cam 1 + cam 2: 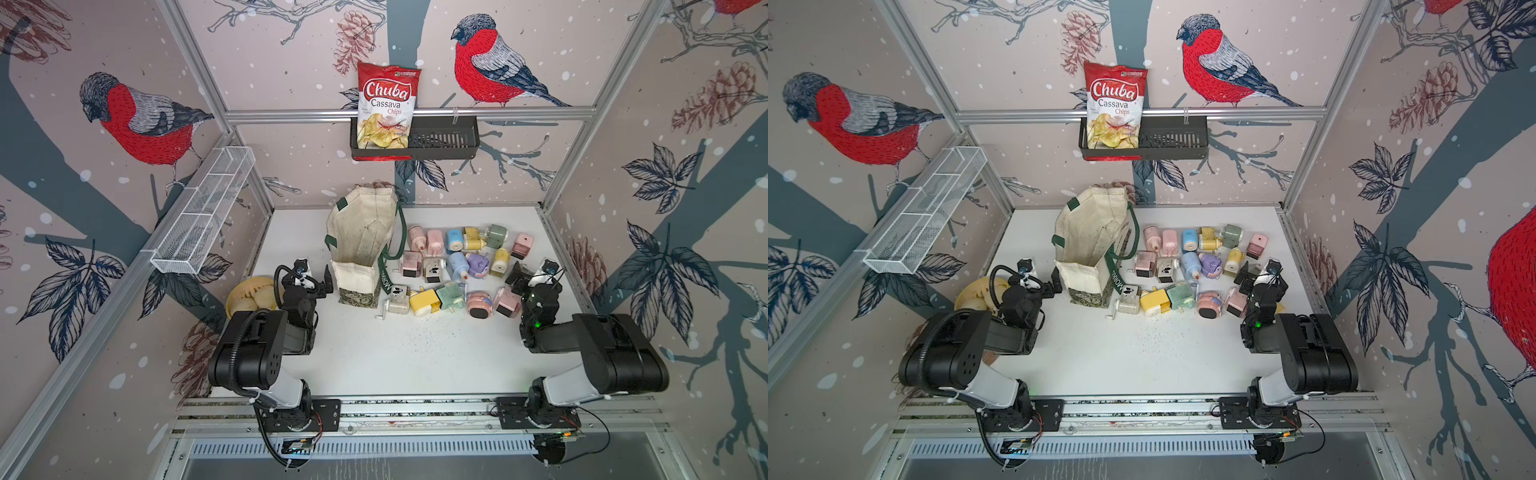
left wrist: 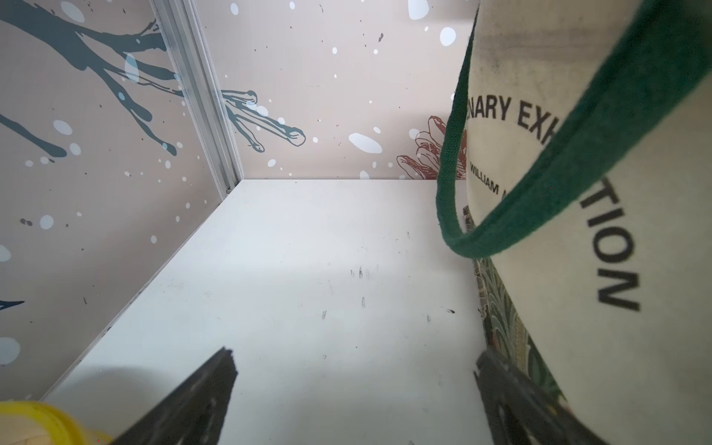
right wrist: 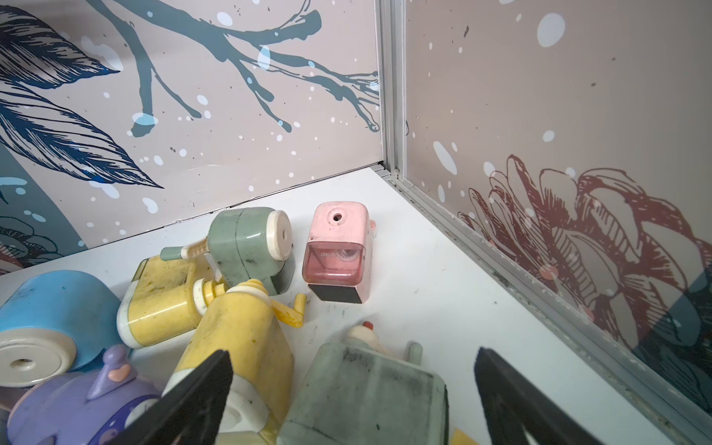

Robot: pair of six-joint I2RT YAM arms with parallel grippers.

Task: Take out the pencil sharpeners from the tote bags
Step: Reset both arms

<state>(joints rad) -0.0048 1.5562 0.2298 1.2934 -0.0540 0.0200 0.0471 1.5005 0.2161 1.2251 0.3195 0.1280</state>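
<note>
The cream tote bag (image 1: 361, 237) (image 1: 1092, 237) with dark green handles stands at the table's middle back, and its open mouth shows only stained canvas. Several pastel pencil sharpeners (image 1: 461, 266) (image 1: 1192, 266) lie on the table to its right. My left gripper (image 1: 325, 284) (image 2: 354, 356) is open and empty beside the bag's leaf-patterned base (image 2: 501, 308). My right gripper (image 1: 517, 276) (image 3: 354, 358) hangs open over a pale green sharpener (image 3: 366, 393), its fingers apart from it. Beyond lie yellow (image 3: 239, 335), sage green (image 3: 246, 246) and pink (image 3: 339, 246) sharpeners.
A yellow bowl of pale discs (image 1: 249, 295) (image 2: 38, 420) sits just left of my left arm. A chips bag (image 1: 386, 108) stands in a black basket (image 1: 449, 141) on the back rail. A white wire shelf (image 1: 203, 220) hangs on the left wall. The right wall runs close to my right gripper.
</note>
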